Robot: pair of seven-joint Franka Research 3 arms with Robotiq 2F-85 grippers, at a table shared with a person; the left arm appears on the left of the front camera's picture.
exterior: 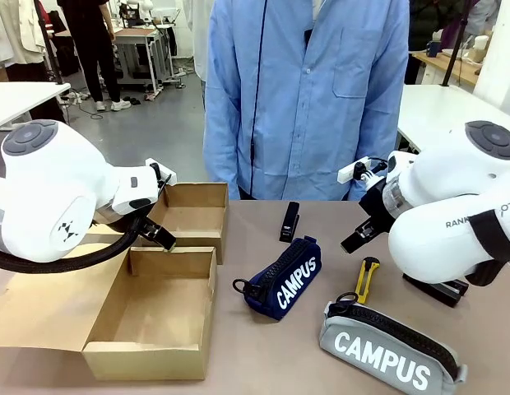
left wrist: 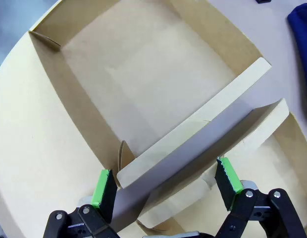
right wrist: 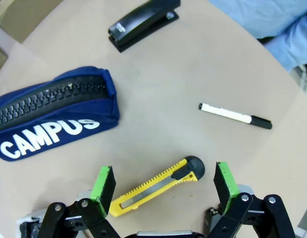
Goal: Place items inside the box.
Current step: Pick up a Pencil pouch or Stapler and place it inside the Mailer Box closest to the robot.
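Note:
Two open cardboard boxes lie at the table's left, and both show bare floors. My left gripper hangs open over the boxes' facing walls, its green pads holding nothing. A navy "CAMPUS" pouch lies mid-table and a grey one at the front right. One black stapler lies behind the navy pouch. My right gripper is open just above the yellow utility knife, a finger on either side. That knife lies right of the navy pouch.
A person in a blue shirt stands at the far edge. A white marker with a black cap lies beyond the knife. A second black stapler sits under my right arm. The front box's flat flap spreads over the front left.

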